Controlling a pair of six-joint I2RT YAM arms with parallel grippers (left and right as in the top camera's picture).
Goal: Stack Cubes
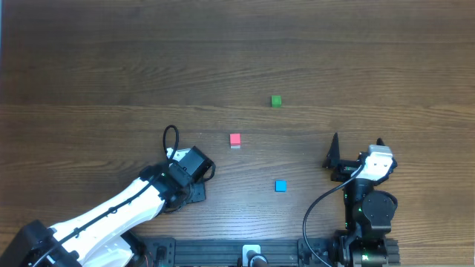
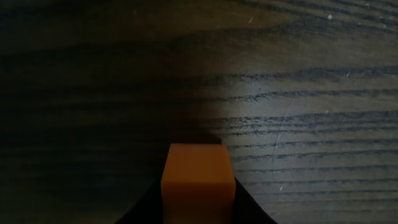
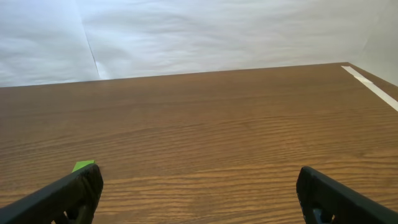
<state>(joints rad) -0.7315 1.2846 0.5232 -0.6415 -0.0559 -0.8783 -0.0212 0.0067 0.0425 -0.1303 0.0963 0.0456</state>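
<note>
My left gripper (image 2: 197,211) is shut on an orange cube (image 2: 197,180), its dark fingers pressed to both sides, close above the wooden table. In the top view this gripper (image 1: 189,182) points down at the left of centre and hides the orange cube. A pink cube (image 1: 235,139) lies to its upper right, a blue cube (image 1: 280,185) to its right, and a green cube (image 1: 276,101) farther back. My right gripper (image 1: 356,148) stands open at the right, nothing between its fingers (image 3: 68,196). The green cube (image 3: 84,165) shows just past that finger.
The dark wooden table (image 1: 111,67) is bare across the back and left. A strip of white tape (image 3: 373,87) marks its far right edge, with a white backdrop (image 3: 217,31) behind. The arm bases and a black rail (image 1: 252,248) line the front edge.
</note>
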